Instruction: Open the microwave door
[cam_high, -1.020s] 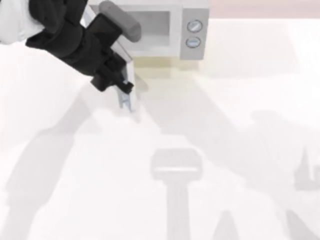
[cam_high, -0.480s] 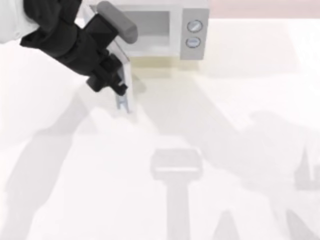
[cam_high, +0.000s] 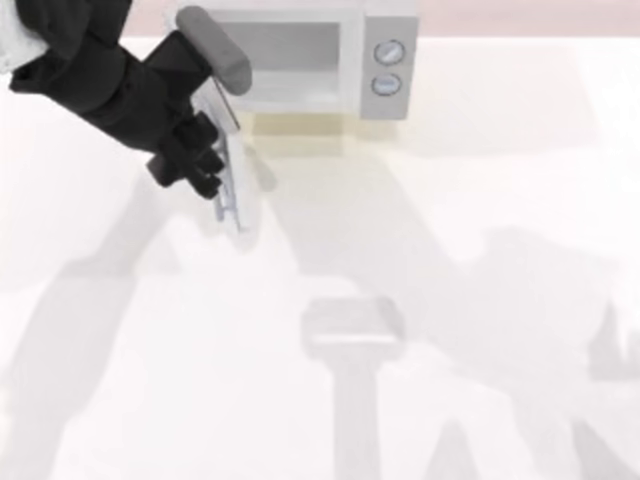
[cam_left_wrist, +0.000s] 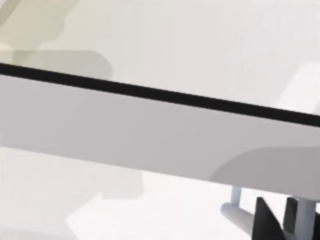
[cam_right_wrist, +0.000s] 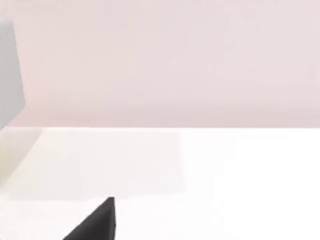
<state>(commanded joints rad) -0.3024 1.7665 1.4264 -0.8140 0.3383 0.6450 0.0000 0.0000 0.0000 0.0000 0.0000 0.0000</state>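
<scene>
A: Microwave (cam_high: 330, 65) sits at 12 o'clock on the table (cam_high: 450, 300); the door (cam_high: 225, 150) is swung out toward 10 o'clock, pale cavity showing.

B: Grip?

A: Left gripper (cam_high: 215, 180) clamped on the handle (cam_high: 230, 200). Right arm out of the top view.

B: Handling?

A: Probably rigid, light and hinged, so hold the slim handle and follow its arc.

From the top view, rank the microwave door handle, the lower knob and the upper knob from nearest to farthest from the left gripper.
1. Door handle, right at the left gripper, top-left.
2. Lower knob, on the microwave panel to the right.
3. Upper knob, just behind it, slightly farther.
</scene>
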